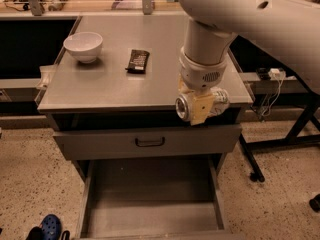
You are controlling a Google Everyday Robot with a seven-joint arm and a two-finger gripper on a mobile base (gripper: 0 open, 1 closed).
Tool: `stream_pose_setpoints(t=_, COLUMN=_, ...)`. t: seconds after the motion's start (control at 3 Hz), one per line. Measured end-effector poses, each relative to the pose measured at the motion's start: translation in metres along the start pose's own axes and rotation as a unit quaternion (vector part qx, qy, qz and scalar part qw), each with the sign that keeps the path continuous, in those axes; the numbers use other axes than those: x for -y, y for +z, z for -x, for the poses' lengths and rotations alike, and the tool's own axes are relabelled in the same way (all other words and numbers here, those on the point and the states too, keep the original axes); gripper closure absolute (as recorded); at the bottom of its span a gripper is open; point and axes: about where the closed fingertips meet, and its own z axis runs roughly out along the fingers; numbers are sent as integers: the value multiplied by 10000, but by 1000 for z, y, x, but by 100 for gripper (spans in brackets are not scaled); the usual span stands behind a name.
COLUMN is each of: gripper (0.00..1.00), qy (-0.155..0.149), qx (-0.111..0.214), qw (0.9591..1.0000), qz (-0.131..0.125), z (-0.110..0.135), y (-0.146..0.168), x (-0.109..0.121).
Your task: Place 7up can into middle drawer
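My gripper [201, 107] hangs from the white arm at the front right edge of the cabinet top [110, 84]. It is shut on the 7up can [183, 106], a silver can held sideways with its round end facing left-front. The can hangs just over the cabinet's front edge, above the closed drawer front with a dark handle [150, 142]. The middle drawer [150, 209] is pulled out below as a wide grey tray with a bare floor and low side walls. The can is well above it.
A white bowl [83, 45] and a dark candy-bar wrapper [137, 60] sit on the cabinet top. A blue shoe [50, 226] lies on the floor at the lower left. A black table leg [250, 159] and cables stand to the right.
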Motion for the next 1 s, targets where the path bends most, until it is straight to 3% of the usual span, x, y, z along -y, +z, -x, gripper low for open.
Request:
stream_pose_setpoints(t=0.33, gripper=100, qy=1, qx=-168, qw=9995, qz=-281, z=28, y=-11, x=-13)
stream_pose_setpoints(t=0.67, gripper=100, qy=1, qx=-166, qw=9995, qz=-282, z=29, y=-11, x=-13)
stream_pose_setpoints(t=1.0, gripper=100, qy=-18, qx=383, qw=9985, qz=-379, z=33, y=8, x=-9)
